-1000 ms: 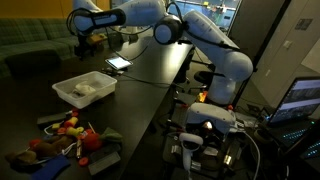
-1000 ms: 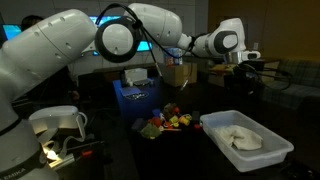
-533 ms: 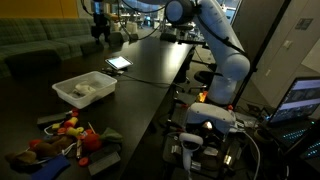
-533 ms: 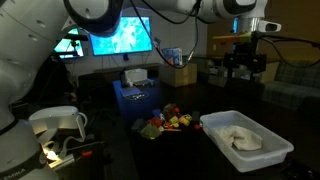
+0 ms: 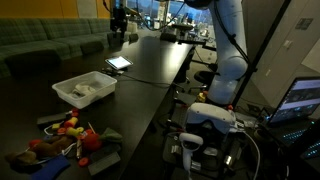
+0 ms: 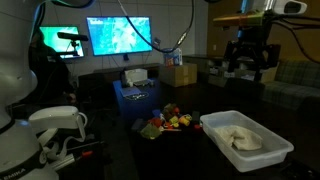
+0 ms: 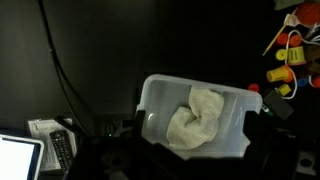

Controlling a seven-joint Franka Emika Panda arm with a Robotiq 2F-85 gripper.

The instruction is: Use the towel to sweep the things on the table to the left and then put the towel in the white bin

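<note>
The white towel [image 7: 195, 115] lies crumpled inside the white bin [image 7: 150, 95], which stands on the dark table. Both show in both exterior views: towel [image 5: 88, 88] [image 6: 243, 140], bin [image 5: 62, 90] [image 6: 270, 155]. A heap of colourful toys [image 5: 65, 130] [image 6: 168, 121] lies beside the bin and shows at the top right of the wrist view [image 7: 288, 50]. My gripper [image 5: 118, 22] [image 6: 250, 66] hangs high above the table, well clear of the bin, open and empty. In the wrist view its dark fingers [image 7: 200, 165] frame the bin far below.
A lit tablet [image 5: 119, 62] lies on the table past the bin. A remote [image 7: 60, 150] and a screen corner [image 7: 18, 160] sit near the bin. A blue crate [image 6: 135, 100], a cardboard box [image 6: 182, 74] and monitors [image 6: 120, 38] stand behind.
The arm has risen and moved in over the bin. The towel stays in the bin. The toys have not moved.
</note>
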